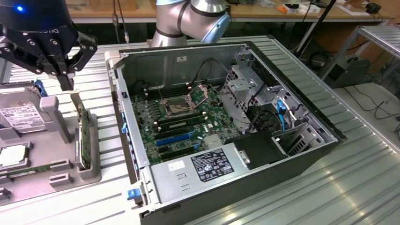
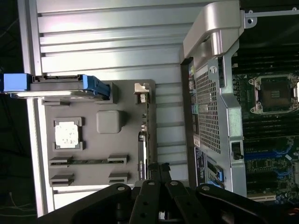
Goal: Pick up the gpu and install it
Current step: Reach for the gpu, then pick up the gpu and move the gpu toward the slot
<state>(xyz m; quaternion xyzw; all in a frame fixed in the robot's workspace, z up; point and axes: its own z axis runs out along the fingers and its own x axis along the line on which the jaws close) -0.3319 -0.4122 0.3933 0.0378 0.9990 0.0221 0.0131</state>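
The gpu (image 1: 80, 136) stands on its long edge in a slot along the side of the grey tray (image 1: 56, 140) nearest the case, seen as a thin green card. In the wrist view the gpu (image 2: 142, 149) shows as a narrow dark strip with a silver bracket at one end. My black gripper (image 1: 65, 85) hangs shut above the far end of that slot, a short way over the card, with nothing between its fingers. From the wrist camera, the gripper (image 2: 158, 169) has its tips pressed together just beside the card's edge.
The open computer case (image 1: 300, 154) lies on its side at the exterior view's right, with the motherboard (image 1: 181, 117) and blue card slots (image 1: 172, 138) exposed. On the tray are a hard drive (image 1: 18, 117), a processor (image 1: 12, 155) and a memory stick (image 1: 28, 169). The table is ribbed metal (image 1: 325, 197).
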